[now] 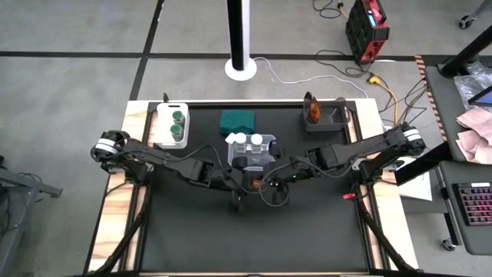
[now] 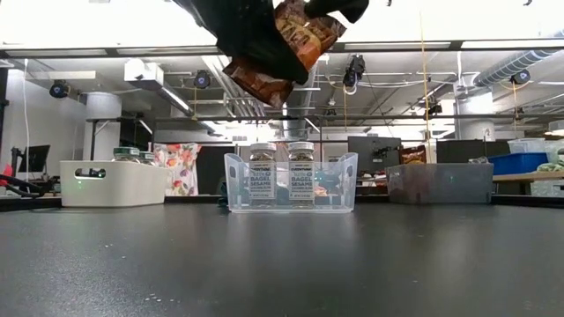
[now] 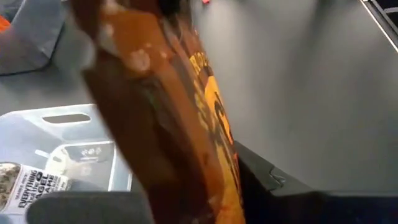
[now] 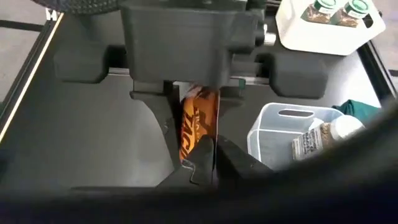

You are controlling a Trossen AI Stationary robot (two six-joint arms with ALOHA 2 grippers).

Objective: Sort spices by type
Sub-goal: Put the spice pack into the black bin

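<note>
High view has both grippers, left [image 1: 244,183] and right [image 1: 265,185], clenched on one orange-red packet [image 1: 253,183] held aloft mid-table, just before the clear bin [image 1: 231,156] of white-lidded jars [image 1: 246,141], the dark green block [image 1: 237,121] behind it.

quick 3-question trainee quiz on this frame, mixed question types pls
1. True or false: the orange-red packet lies flat on the table.
2. Which container holds the white-lidded jars?
A. white bin
B. clear bin
C. grey tray
3. Fill in: in the right wrist view, the left tool and the right tool are both closed on the same ____.

Key
1. False: it is held in the air above the table, in front of the clear bin.
2. B.
3. packet.
</note>
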